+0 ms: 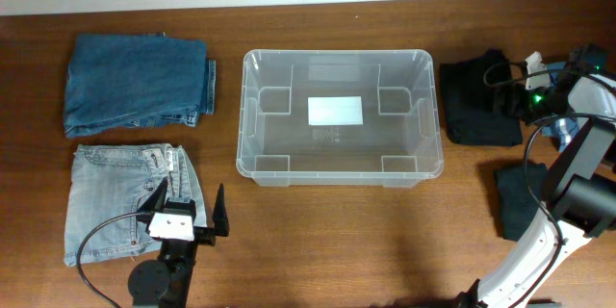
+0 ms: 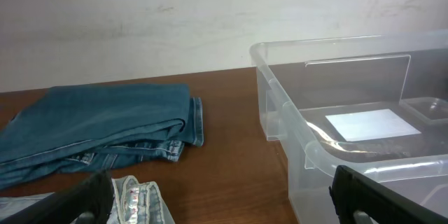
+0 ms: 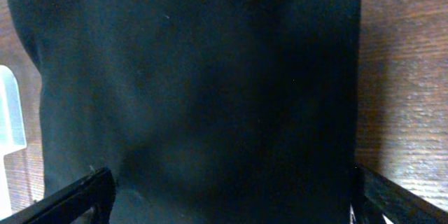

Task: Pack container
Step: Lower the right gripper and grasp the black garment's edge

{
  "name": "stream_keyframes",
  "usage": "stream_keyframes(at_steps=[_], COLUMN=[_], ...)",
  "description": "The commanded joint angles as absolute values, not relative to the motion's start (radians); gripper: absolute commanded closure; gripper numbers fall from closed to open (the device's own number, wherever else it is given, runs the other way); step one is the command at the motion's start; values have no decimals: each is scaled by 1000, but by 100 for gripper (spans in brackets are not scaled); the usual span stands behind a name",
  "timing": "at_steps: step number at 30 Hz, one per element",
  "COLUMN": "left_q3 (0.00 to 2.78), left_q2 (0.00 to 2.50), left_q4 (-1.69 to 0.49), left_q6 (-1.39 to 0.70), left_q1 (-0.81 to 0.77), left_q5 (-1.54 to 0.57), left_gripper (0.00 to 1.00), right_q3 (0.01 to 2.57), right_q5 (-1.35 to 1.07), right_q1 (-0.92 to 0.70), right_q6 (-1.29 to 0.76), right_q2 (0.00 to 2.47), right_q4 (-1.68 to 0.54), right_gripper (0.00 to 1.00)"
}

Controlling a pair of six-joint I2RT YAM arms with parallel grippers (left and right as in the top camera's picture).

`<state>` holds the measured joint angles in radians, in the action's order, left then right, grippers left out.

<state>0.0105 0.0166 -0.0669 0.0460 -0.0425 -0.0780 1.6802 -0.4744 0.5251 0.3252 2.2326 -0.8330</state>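
Note:
The container (image 1: 246,120), a clear plastic bin with a white label (image 1: 335,110) on its base, stands mid-table with nothing in it. My left gripper (image 1: 190,208) hovers open over the right edge of folded light-blue jeans (image 1: 125,202), holding nothing. The left wrist view has the container (image 2: 297,122) on the right, the light jeans (image 2: 140,199) low down, and the left gripper (image 2: 224,206) spread wide. My right gripper (image 1: 502,77) is open above a folded black garment (image 1: 479,106) right of the bin. The right wrist view is filled by this garment (image 3: 203,91), with the right gripper (image 3: 231,203) straddling it.
Folded dark-blue jeans (image 1: 138,82) lie at the back left, also visible from the left wrist (image 2: 98,126). Another dark folded garment (image 1: 515,202) lies at the front right, partly under the right arm. The bin's corner (image 3: 10,115) shows at the right wrist view's left edge.

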Motion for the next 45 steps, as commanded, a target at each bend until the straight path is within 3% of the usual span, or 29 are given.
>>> stream_keyframes(at_steps=[1,7,18,30,39,45], left_q3=[9,9,9,9,9,9], left_q2=[12,12,12,12,12,12], left_q4=[-75,-75,-75,-75,-75,-75], left_q6=[62,62,62,62,62,62], left_q1=[-36,-36,-36,-36,-36,-36], left_q5=[-82,-82,-82,-82,-82,-82], left_gripper=[0,1,1,1,0,1], right_q3=[1687,1687,1687,1687,1744,1910], right_q5=[-509,-509,-484,-449,-464,-573], right_q1=[530,530,530,531,531,531], right_q6=[336,336,332,316,242,242], right_q2=[2302,2326,2326,2326,2323,2312], right_q4=[-844,-848,-867,-862,-889,-1027], right_gripper=[2,1,18,54,88,96])
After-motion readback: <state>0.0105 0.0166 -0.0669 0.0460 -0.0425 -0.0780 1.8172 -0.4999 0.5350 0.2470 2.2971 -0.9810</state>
